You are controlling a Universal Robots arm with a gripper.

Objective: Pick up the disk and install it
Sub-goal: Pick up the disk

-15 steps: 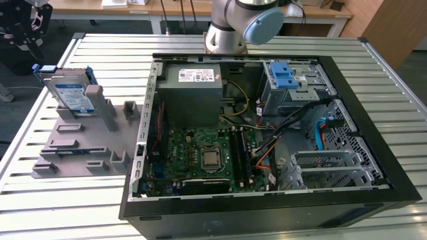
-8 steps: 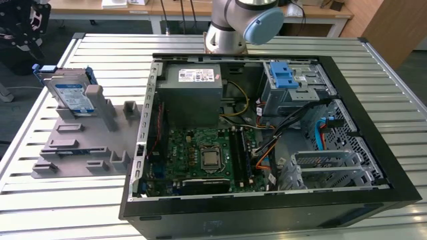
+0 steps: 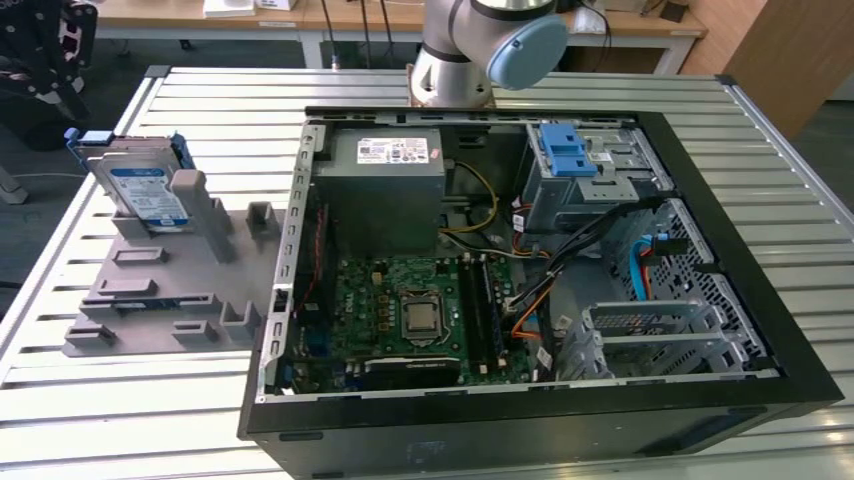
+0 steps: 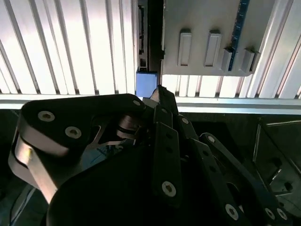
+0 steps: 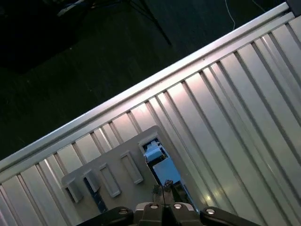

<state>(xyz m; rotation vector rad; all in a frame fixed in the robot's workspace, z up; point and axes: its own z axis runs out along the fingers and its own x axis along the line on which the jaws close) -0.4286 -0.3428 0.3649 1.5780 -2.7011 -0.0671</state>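
Disk: silver hard drive with white-and-blue label in a blue plastic carrier, standing on edge in a slot at the far end of a grey slotted fixture, at the exterior view's left; seen edge-on from above in both wrist views. Gripper: black, fingers drawn together with nothing between them, poised over the disk and clear of it; its linkage takes up the foreground of the second wrist view. Fixture: several raised blocks and vacant slots, lying flat on the table just beside the computer. Desktop computer case: black, on its side, panel off, at the exterior view's centre and right; contains a grey power-supply box, a green motherboard, a grey drive cage with blue latches and loose cables. Robot arm: grey with pale blue joint cap, mounted behind the case. Table: ribbed aluminium slats
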